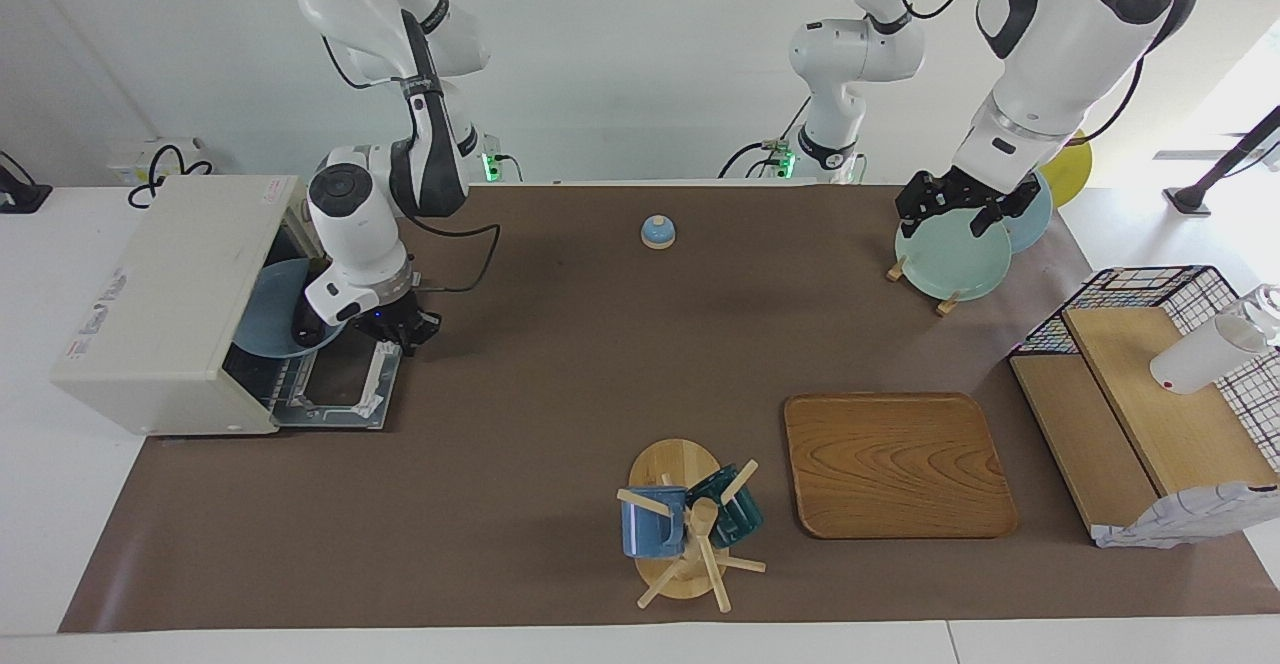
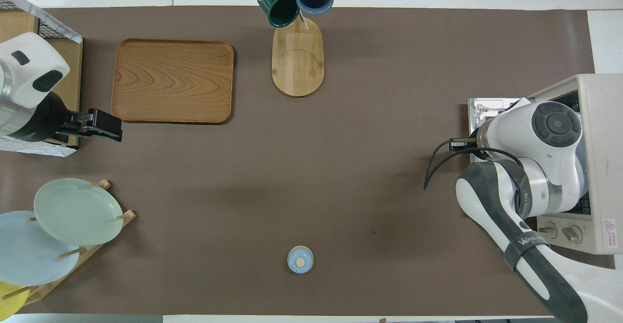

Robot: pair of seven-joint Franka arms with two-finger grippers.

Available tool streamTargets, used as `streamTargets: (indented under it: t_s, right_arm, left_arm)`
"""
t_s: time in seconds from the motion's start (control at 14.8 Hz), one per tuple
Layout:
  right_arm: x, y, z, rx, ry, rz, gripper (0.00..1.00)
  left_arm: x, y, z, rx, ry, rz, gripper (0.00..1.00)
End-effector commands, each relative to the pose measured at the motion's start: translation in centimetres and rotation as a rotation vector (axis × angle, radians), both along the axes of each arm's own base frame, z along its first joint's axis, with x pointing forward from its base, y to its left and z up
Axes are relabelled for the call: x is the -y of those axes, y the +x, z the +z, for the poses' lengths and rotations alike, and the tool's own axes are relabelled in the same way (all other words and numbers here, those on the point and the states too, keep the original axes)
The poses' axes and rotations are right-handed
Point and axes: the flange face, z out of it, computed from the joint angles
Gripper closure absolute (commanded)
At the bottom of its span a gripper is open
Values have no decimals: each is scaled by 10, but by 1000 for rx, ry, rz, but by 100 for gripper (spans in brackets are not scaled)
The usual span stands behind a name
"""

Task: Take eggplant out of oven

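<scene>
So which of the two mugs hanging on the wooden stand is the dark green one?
The dark green mug hangs on the stand's side toward the wooden tray. The other mug is blue and hangs on the side away from the tray.

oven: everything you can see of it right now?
The oven is a boxy cream-white toaster oven at the right arm's end of the table, with two knobs and a red warning label on its control panel. Its door is open, lying flat on the brown mat, dark glass in a metal frame. A light blue plate juts from its mouth, with the right gripper at the plate's rim over the door.
</scene>
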Motion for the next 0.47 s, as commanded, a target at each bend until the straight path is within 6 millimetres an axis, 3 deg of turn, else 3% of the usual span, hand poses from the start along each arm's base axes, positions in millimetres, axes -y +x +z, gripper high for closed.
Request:
streamTargets:
  t_s: [0.0,0.07,0.14,0.2,0.34,0.41]
  right_arm:
    - [-2,10,33,-58,6,-27,100]
    - [3,10,43,-68,4,-41,96]
    - [4,7,51,-72,-10,-33,74]
    - [7,3,59,-88,-13,-40,67]
    - [17,0,63,-128,-47,-49,66]
    - [31,-2,64,-126,-72,-61,66]
  left_arm:
    - [-3,-1,4,-4,-6,-3,0]
    - [-3,-1,5,-1,-6,-3,0]
    - [-2,-1,4,-3,-6,-4,0]
    - [-3,-1,4,-4,-6,-3,0]
    - [-3,-1,4,-4,-6,-3,0]
    - [-4,0,4,-3,-6,-1,0]
